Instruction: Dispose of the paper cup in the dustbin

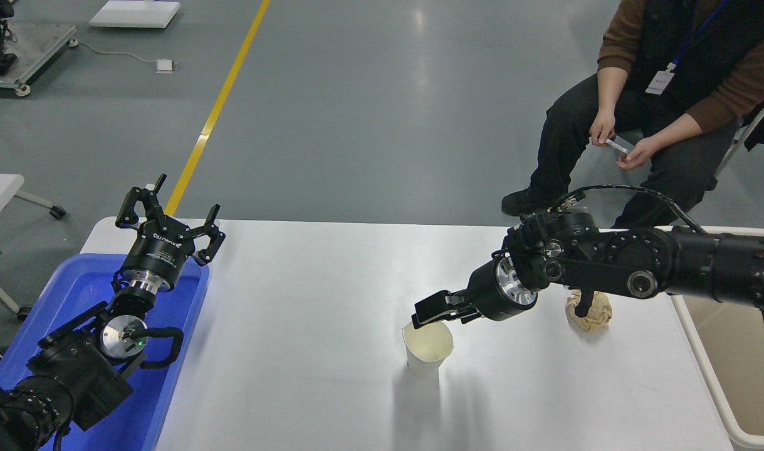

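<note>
The paper cup (427, 351) stands upright, mouth up, on the white table (306, 300), a little right of the middle. My right gripper (427, 313) reaches in from the right, pointing left, with its tip just above the far rim of the cup; it is seen edge-on. The dustbin (748, 363), beige, stands off the table's right edge and is partly cut off by the picture. My left gripper (168, 216) is parked open over the blue tray at the lower left.
A crumpled tan paper ball (591, 313) lies on the table under my right forearm, near the dustbin. A blue plastic tray (74, 294) sits at the left edge. A person (657, 94) sits beyond the far right corner, holding a small object.
</note>
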Tool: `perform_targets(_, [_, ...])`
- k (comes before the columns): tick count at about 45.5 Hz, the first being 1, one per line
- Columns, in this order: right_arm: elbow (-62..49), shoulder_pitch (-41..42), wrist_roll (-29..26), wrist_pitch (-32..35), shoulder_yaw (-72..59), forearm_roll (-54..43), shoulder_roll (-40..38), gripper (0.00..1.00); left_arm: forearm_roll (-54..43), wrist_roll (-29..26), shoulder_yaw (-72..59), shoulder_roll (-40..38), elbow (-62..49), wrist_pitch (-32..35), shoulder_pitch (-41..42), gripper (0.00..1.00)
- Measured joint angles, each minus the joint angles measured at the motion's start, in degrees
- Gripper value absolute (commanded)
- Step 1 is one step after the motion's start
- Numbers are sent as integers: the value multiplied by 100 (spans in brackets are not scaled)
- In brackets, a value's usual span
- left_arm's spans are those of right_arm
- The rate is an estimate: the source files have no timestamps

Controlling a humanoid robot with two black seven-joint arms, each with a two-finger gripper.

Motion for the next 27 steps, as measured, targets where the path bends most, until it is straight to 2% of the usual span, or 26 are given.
perform_targets(27, [-432, -346, 22, -337, -84, -291, 212, 100, -4, 0, 0, 0, 0, 0, 0, 100])
